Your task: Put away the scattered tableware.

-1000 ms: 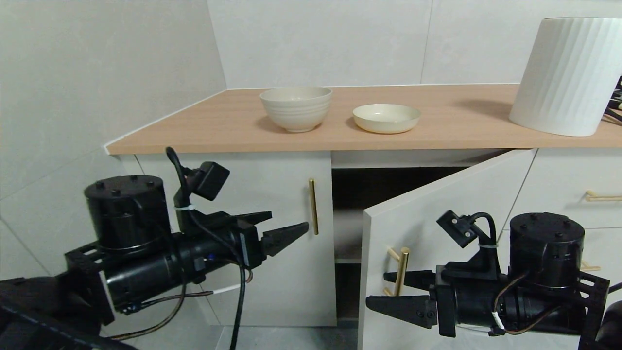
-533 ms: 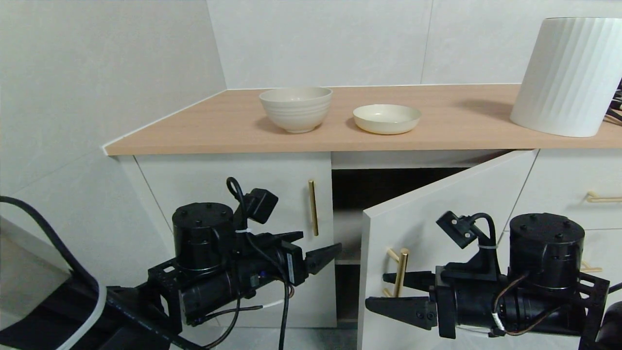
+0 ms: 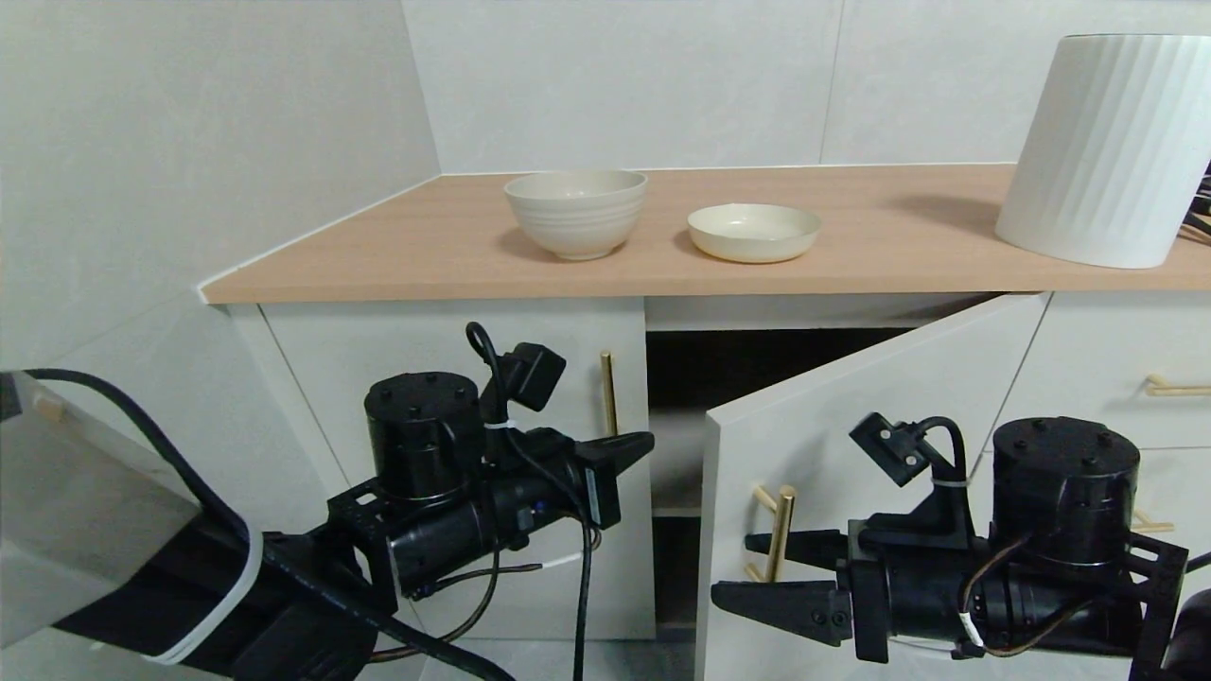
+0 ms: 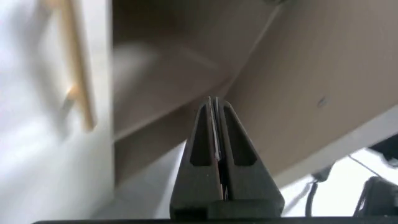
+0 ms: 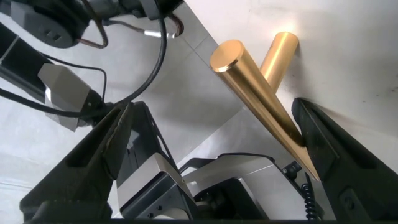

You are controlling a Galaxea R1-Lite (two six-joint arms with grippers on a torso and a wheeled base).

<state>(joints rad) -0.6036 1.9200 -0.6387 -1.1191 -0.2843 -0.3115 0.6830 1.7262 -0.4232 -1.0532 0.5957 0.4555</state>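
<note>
Opening door: R gripper [image 3: 733,566] spread, straddling door handle [image 5: 261,106]; door [image 3: 851,407] ajar.
L gripper [image 3: 643,442]: pressed shut, empty, just left of door, by gap.
Bowl [image 3: 576,210], dish [image 3: 753,230]: on counter [image 3: 378,255] above door, untouched.
Left: prob. both still to stow.

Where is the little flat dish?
In the head view, the shallow dish sits on the wooden countertop, right of the ribbed bowl, above the open cabinet door.

Bowl [image 3: 576,213], shallow dish [image 3: 753,231] on counter [image 3: 378,265]; cabinet door [image 3: 851,407] ajar.
</note>
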